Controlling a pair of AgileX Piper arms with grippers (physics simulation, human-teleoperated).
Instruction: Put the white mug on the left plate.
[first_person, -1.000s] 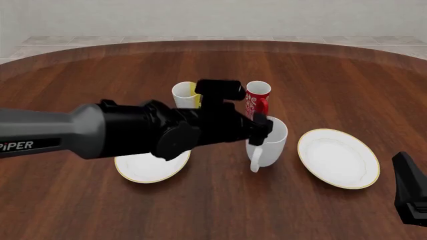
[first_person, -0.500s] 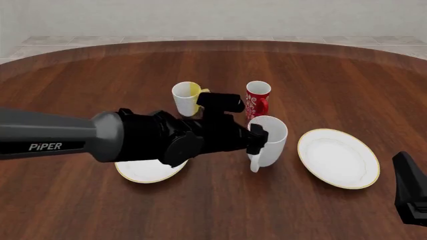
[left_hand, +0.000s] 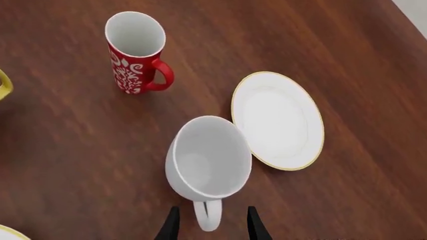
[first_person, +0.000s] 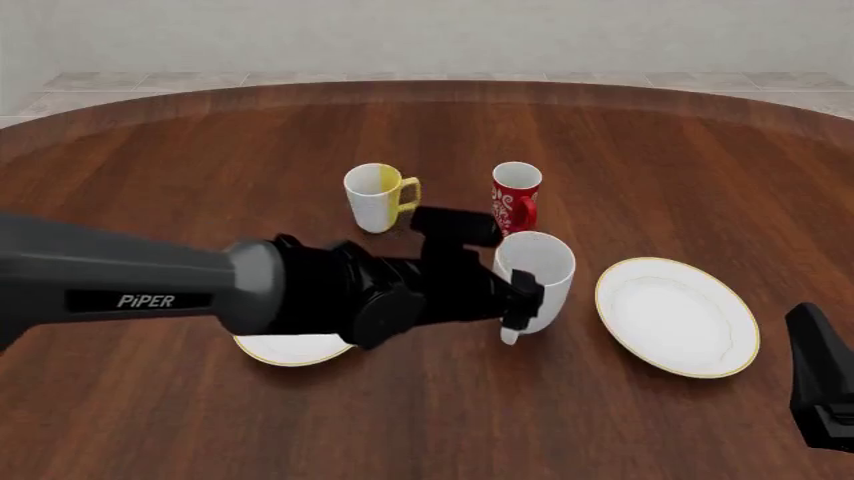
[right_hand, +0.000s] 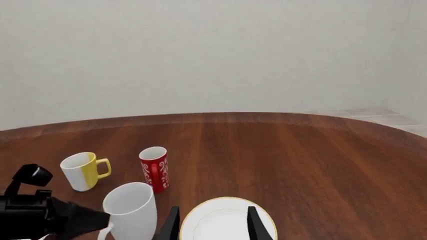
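The left tool (left_hand: 208, 226) stands with its two dark fingers spread on either side of the loop handle of the white mug (first_person: 538, 276), not clenched yet. The mug stands upright on the wooden desk (first_person: 641, 150), at about 3 o'clock from the left plate (first_person: 287, 348), which the arm mostly covers. The right tool (right_hand: 210, 224) is also released, idle to the right of the other plate (first_person: 675, 316). I think the glossy, smooth handle may slip or turn when pinched, and then the tall mug could tip against the red mug (first_person: 515, 196) just behind it.
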